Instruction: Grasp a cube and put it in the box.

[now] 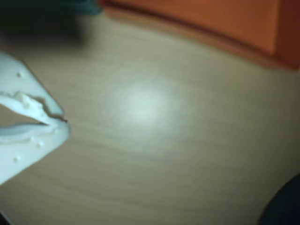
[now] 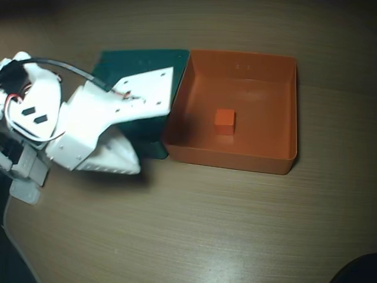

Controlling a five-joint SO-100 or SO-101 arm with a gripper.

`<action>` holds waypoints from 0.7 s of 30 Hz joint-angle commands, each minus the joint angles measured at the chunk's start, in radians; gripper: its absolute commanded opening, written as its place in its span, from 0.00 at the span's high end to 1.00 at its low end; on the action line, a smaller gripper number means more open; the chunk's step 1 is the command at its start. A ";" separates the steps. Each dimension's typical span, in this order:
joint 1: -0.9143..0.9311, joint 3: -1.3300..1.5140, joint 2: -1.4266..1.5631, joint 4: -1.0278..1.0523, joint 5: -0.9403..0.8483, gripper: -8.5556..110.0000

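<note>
The small orange cube [image 2: 224, 121] rests on the floor of the box [image 2: 230, 158], the orange tray, a little left of its middle in the overhead view. My white gripper [image 2: 133, 168] is left of the box, over the tabletop by the teal tray's near edge. In the wrist view its fingers [image 1: 33, 150] come in from the left and meet at the tips, so the gripper [image 1: 62, 123] is shut with nothing in it. One wall of the box [image 1: 225, 23] crosses the top right of the wrist view. The cube does not show there.
A teal tray [image 2: 141, 59] of equal size stands against the box's left side, partly under my arm. Light wooden tabletop [image 2: 206, 224] stretches in front of both trays. A dark rounded object [image 2: 360, 271] sits at the bottom right corner.
</note>
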 commanded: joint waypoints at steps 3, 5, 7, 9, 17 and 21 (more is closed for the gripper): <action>0.112 0.311 0.299 -0.012 -0.006 0.98; 0.132 0.430 0.388 -0.012 -0.006 0.98; 0.141 0.534 0.480 -0.012 -0.006 0.98; 0.153 0.632 0.574 -0.012 -0.006 0.98; 0.143 1.037 0.936 -0.014 -0.006 0.98; 0.141 1.207 1.132 -0.014 -0.006 0.98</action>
